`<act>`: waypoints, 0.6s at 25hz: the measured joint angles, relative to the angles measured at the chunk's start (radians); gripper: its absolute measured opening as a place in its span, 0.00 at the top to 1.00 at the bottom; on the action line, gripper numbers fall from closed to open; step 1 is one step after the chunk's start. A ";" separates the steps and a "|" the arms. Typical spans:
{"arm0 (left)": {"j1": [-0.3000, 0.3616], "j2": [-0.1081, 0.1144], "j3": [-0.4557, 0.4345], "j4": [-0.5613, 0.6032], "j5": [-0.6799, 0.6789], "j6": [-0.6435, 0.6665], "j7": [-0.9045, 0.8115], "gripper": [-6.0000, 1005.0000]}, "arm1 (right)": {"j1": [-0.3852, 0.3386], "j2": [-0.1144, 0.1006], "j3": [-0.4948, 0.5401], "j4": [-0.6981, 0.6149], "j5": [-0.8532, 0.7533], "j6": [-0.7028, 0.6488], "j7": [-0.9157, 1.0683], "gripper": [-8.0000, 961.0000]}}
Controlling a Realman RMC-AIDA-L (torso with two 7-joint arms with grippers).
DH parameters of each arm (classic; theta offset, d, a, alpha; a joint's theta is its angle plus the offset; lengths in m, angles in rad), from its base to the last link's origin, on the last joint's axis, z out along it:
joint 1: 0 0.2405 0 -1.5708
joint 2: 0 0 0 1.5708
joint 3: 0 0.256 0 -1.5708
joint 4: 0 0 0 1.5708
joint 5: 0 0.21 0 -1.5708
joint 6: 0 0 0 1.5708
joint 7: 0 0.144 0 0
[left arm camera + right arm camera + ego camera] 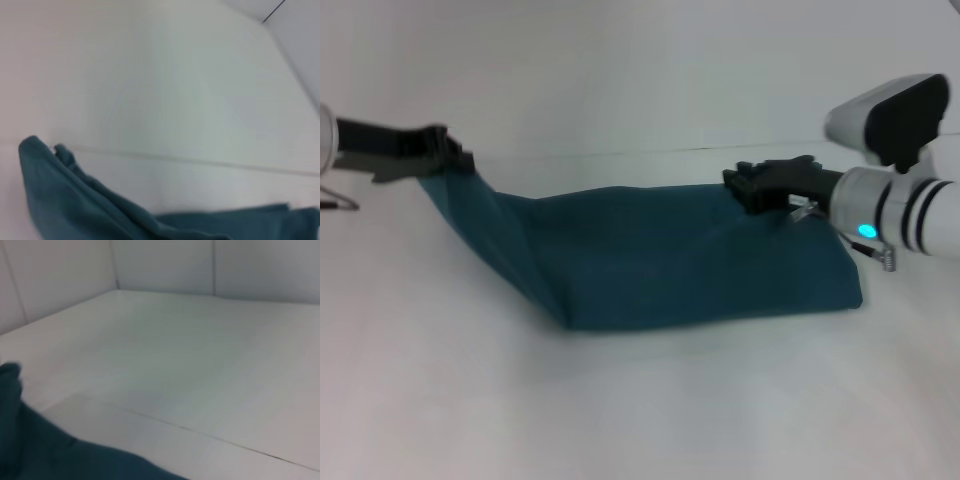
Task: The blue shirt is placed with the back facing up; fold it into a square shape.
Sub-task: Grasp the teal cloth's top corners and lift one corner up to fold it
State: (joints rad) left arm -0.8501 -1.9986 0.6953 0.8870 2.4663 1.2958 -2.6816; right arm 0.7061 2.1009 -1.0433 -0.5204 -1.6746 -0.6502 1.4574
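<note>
Teal-blue cloth of the blue shirt (690,255) stretches across the white table (640,400), one far corner pinched by the left gripper (455,160), raised, and right gripper (745,187), low, closing on the other end.

White table (650,400) fills the scene, surface plain. A thin seam (200,432) crosses it. Pale walls (165,265) enclose the far side. Lighting even, diffuse.

Both grippers are showing black: left gripper (455,157), right gripper (745,188). The right arm (900,215) is wearing white casing, black rings, a glowing cyan light.
</note>
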 joint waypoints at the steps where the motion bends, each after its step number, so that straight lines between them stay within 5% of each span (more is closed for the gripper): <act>1: 0.000 0.000 0.000 0.000 0.000 0.000 0.000 0.92 | 0.009 0.000 -0.011 0.023 0.032 0.015 -0.039 0.61; 11: -0.076 0.052 -0.009 -0.006 -0.123 0.015 -0.028 0.93 | 0.134 0.011 -0.163 0.210 0.265 0.131 -0.267 0.99; 15: -0.088 0.067 -0.020 -0.005 -0.148 0.017 -0.037 0.93 | 0.152 0.016 -0.203 0.220 0.294 0.125 -0.288 0.99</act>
State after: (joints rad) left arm -0.9384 -1.9319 0.6750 0.8821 2.3185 1.3130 -2.7186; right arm 0.8578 2.1167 -1.2459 -0.3004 -1.3806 -0.5248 1.1694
